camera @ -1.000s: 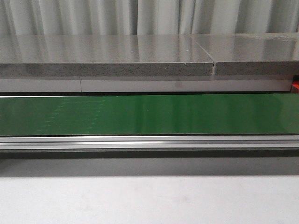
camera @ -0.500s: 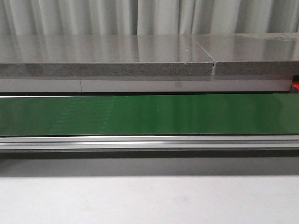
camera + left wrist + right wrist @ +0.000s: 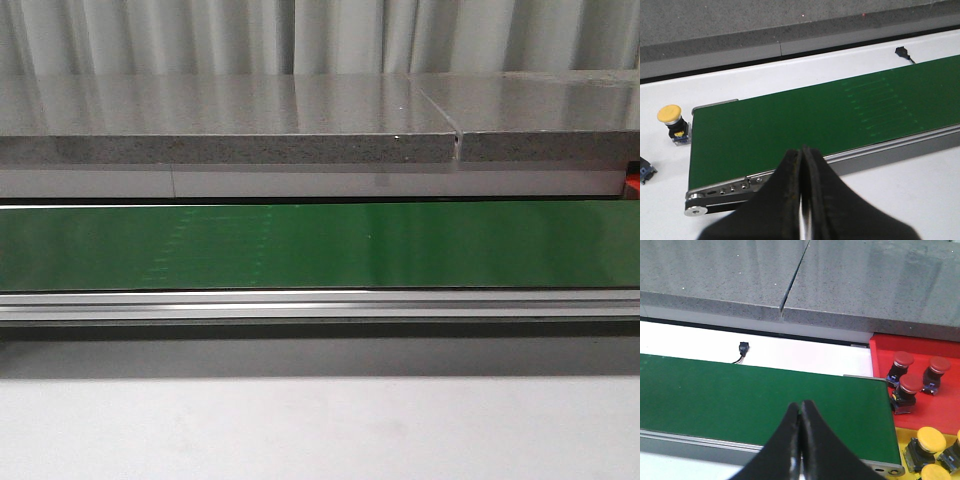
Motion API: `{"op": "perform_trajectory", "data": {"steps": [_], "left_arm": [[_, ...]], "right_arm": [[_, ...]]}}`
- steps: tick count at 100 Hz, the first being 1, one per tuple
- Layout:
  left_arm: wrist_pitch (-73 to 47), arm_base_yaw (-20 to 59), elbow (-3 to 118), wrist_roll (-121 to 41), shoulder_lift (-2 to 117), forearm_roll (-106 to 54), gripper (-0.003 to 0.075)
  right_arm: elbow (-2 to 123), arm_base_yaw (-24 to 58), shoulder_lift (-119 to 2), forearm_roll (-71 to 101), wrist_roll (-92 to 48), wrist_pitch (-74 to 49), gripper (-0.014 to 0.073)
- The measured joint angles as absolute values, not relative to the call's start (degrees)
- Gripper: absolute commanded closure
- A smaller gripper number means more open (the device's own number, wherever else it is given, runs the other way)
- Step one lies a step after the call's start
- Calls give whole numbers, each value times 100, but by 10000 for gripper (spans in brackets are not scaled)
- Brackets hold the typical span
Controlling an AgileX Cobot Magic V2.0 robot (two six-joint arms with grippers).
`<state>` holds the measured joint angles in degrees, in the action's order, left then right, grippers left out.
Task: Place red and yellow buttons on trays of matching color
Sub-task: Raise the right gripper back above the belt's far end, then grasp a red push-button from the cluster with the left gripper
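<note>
The front view shows a green conveyor belt running across the middle of the frame, with an aluminium rail just below it, a grey stone slab above it and the white desk along the bottom. A sliver of red shows at the right edge.

In the left wrist view the left claw is clenched, its 2 black fingers pressed together with nothing between them, above the near edge of the belt. A yellow button stands upright on the white desk at the left of that frame, just beside the belt's end. A dark part, cut off by the left edge, lies nearby.

In the right wrist view the right claw is likewise clenched and empty over the belt. At the right of that frame, 3 red buttons stand on the red tray, and yellow buttons sit on the yellow tray in the lower right corner.
</note>
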<state>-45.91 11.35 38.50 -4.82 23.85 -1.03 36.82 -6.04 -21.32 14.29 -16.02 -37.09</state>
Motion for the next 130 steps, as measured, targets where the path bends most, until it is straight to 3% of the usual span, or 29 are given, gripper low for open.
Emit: {"op": "perform_trajectory", "data": {"steps": [44,54,66,73,100,130], "left_arm": [[-4066,1135,5151,595,5183,175,724],[-4003,1135,5572,679,5817,358,604],[-3980,1135,5990,716,6435,593,346],[-3970,1135,6185,759,6729,769,267],[-4070,804,6782,1124,7495,1044,260],[-4848,-601,7210,1223,7976,646,261]], "right_arm": [[3682,-604,-2132,1429,-1602,-3730,659],[3682,-604,-2132,1429,-1602,-3730,659],[3682,-604,-2132,1429,-1602,-3730,659],[3682,-604,-2132,1429,-1602,-3730,659],[3682,-604,-2132,1429,-1602,-3730,659],[3682,-604,-2132,1429,-1602,-3730,659]]}}
